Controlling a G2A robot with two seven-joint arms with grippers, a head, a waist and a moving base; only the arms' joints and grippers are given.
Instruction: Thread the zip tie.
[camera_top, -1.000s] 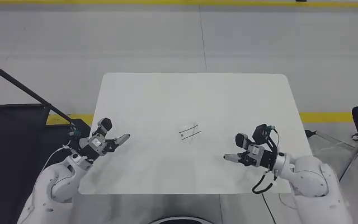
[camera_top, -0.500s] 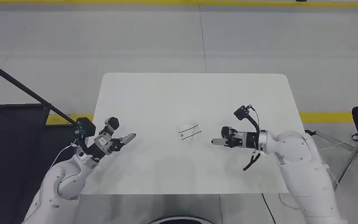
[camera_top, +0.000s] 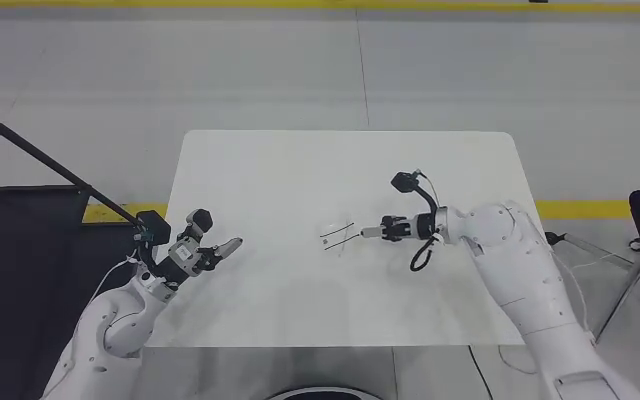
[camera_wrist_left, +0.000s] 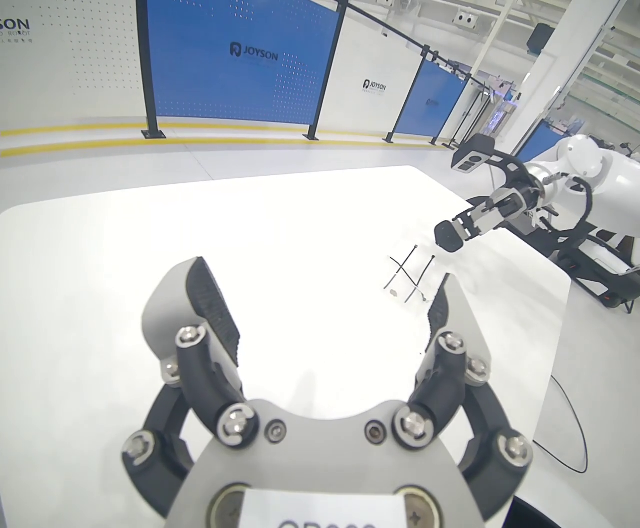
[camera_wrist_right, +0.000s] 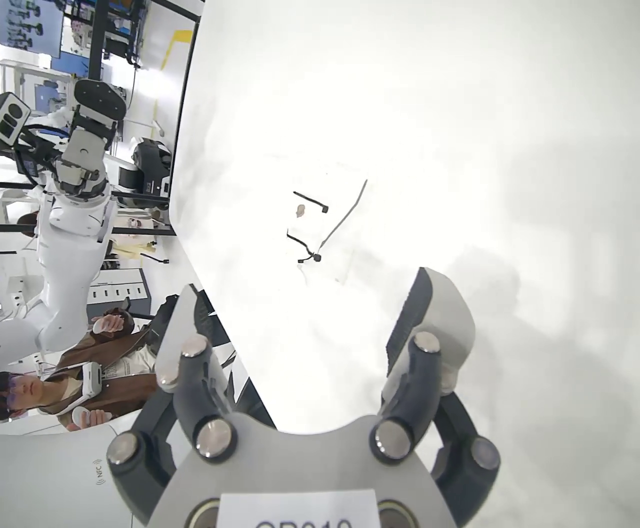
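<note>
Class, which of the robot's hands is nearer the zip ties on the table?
Right. The right hand is well above the table, still short of the zip ties, not touching them. The left hand is well away, toward the opposite side of the table.

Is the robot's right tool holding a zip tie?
No, the right tool is open and empty, and the thin black plastic zip ties lie on the flat white table, apart from it.

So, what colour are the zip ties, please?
The zip ties are black, clearest in left wrist view.

White table (camera_top: 260, 180) on grey floor (camera_top: 300, 70); blue wall panels (camera_wrist_left: 225, 75) behind.
</note>
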